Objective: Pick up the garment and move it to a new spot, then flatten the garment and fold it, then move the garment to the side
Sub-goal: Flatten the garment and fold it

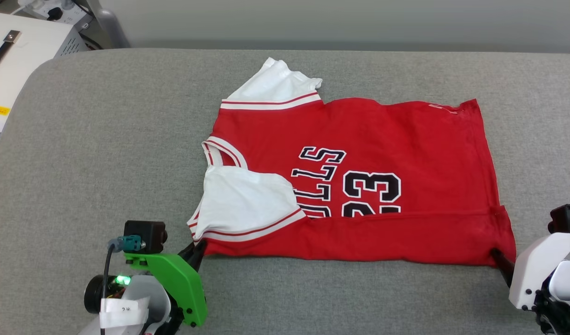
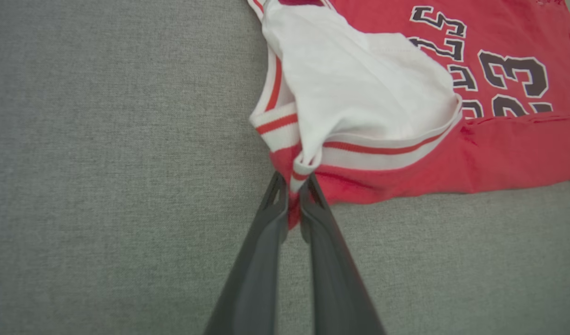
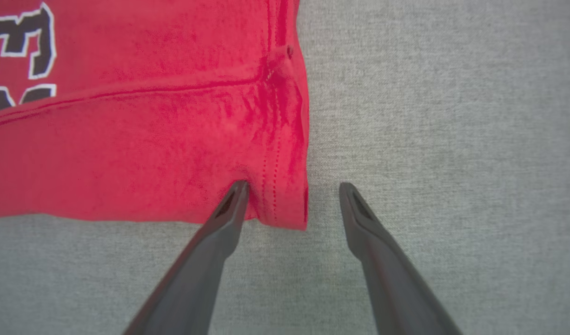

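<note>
The garment (image 1: 359,139) (image 2: 499,149) (image 3: 127,139) lies mostly flat around the middle of the surface (image 1: 103,139), with one sleeve almost at the far edge. Its collar points toward the left edge and its hem toward the right. The side nearest the robot is turned up in a long red band that covers the lower part of the black lettering and the number. One white sleeve lies folded in over the chest, and the other juts toward the far edge.

The left gripper (image 1: 199,249) (image 2: 292,186) is clenched on the near-left corner, with red cloth and striped sleeve trim pinched between its fingers. The right gripper (image 1: 498,257) (image 3: 293,185) stands released at the near-right corner. One finger touches the hem and the other rests over bare surface just beside it, so the corner sits between them ungrasped.

Moving and flattening look done, and a first lengthwise fold seems to be in. What remains is probably closing the right grip, carrying the near edge over toward the far edge, any crosswise fold, and shifting the garment aside.

Beyond the far-left corner sits pale equipment (image 1: 29,42).
</note>
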Tool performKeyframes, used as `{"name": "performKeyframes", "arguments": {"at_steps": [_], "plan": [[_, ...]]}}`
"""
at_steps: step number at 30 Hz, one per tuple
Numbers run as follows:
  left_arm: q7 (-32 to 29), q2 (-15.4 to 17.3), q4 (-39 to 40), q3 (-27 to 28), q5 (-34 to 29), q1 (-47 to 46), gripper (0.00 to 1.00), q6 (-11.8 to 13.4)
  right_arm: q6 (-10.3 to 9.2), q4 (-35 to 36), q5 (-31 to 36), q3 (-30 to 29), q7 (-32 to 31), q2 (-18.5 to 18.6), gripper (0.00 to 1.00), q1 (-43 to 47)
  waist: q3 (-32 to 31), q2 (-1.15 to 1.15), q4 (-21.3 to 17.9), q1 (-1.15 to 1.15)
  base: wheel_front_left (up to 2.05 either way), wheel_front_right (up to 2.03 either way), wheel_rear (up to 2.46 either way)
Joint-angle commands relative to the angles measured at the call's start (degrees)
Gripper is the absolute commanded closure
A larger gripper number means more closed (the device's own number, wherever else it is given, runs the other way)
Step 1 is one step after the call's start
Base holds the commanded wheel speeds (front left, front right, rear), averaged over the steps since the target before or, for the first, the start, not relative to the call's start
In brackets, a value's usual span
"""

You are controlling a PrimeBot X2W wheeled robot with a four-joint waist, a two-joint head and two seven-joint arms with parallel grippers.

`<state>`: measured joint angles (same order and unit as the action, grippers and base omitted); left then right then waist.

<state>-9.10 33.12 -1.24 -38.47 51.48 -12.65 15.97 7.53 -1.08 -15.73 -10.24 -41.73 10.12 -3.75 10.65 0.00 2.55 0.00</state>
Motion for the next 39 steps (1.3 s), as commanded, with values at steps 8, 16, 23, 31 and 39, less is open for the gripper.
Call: {"name": "performKeyframes", "arguments": {"at_steps": [8,16,23,31,39], "plan": [[-0.5,1.1,2.8,-0.1,-1.2,0.5,1.0,1.1,-0.04,-5.9,2.4,-1.2,1.2,-1.8,0.0,-3.2,1.7,0.0,0.8,0.0,0.0,0.0,0.0],[-0.7,1.0,2.1,-0.4,-1.2,0.2,1.0,0.9,-0.04,-9.9,2.4,-0.7,1.6,-2.0,1.0,-4.2,2.1,0.0,1.0,0.0,0.0,0.0,0.0],[-0.5,0.7,0.3,-0.9,-0.6,1.5,1.0,0.7,-0.04,-9.8,1.3,-1.7,3.0,-0.9,1.0,-2.9,-1.1,0.0,0.9,0.0,0.0,0.0,0.0],[-0.6,1.4,0.0,-1.8,0.6,6.2,1.0,1.5,-0.04,-4.9,-0.7,-3.1,1.0,-0.9,1.0,2.8,-6.0,0.0,0.7,0.0,0.0,0.0,0.0],[-1.1,2.5,1.9,-2.8,2.2,12.2,1.0,2.7,-0.04,2.0,-2.1,-4.8,-3.0,-2.3,1.0,9.7,-8.0,0.0,0.6,0.0,0.0,0.0,0.0]]}}
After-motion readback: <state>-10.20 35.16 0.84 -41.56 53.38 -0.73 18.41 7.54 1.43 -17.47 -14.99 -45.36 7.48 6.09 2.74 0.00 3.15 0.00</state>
